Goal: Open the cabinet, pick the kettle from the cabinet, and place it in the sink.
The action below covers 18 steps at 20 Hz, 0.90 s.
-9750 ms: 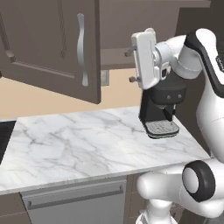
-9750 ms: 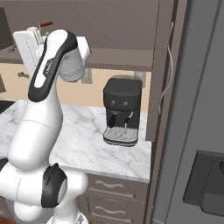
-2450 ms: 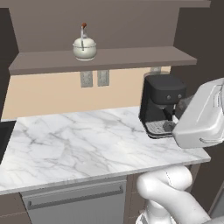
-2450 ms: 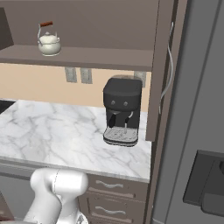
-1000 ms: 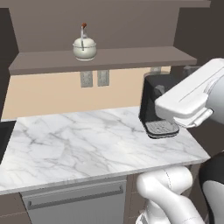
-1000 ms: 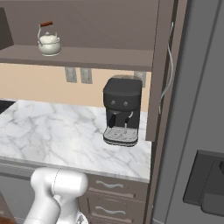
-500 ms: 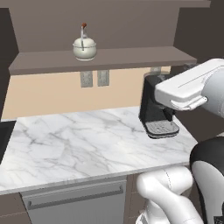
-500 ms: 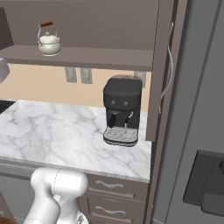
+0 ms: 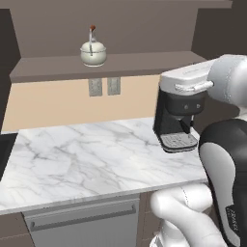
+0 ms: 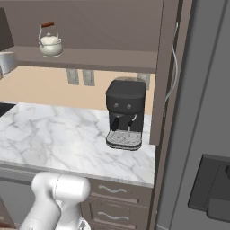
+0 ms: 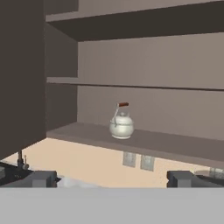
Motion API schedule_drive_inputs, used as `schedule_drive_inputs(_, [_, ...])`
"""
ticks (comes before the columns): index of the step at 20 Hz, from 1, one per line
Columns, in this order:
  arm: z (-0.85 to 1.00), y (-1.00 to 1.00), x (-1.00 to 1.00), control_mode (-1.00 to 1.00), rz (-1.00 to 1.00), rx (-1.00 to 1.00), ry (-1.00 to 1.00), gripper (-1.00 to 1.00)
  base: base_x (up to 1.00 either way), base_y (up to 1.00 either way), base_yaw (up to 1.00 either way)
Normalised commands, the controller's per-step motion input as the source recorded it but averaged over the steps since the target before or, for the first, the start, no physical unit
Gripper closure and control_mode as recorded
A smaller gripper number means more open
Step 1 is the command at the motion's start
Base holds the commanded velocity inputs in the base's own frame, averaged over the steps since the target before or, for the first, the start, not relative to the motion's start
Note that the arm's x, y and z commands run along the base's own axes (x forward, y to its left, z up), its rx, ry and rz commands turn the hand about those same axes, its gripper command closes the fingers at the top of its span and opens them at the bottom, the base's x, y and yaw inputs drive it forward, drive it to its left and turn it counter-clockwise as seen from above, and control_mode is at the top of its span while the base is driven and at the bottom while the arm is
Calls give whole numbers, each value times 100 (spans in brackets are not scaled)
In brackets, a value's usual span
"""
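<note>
Jaws wide, arm higher, facing kettle [image 11: 121, 127].

Open cabinet shelf and marble counter

The brown inner shelf [image 9: 144, 61] of the dark cabinet carries the small cream-white kettle [image 9: 93, 52] with its reddish arched handle upright; below, the white grey-veined marble counter [image 9: 87, 161] bears a black coffee machine [image 9: 176, 120] near its right end.

Flat, even rendered light; sharp, shadows faint.

no readable text, labels or numbers except "FRANKA" on the robot's arm
</note>
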Motion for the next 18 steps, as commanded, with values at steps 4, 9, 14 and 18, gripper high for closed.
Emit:
schedule_drive_inputs(4, [17,0,14,-100,0,0,25,-100,0,0,0])
schedule_drive_inputs(9, [7,0,8,-100,0,0,12,-100,0,0,0])
schedule_drive_inputs(14, [0,2,4,-100,0,0,1,-100,0,0,0])
schedule_drive_inputs(18, [-8,12,29,-100,-1,-1,1,-100,0,0,0])
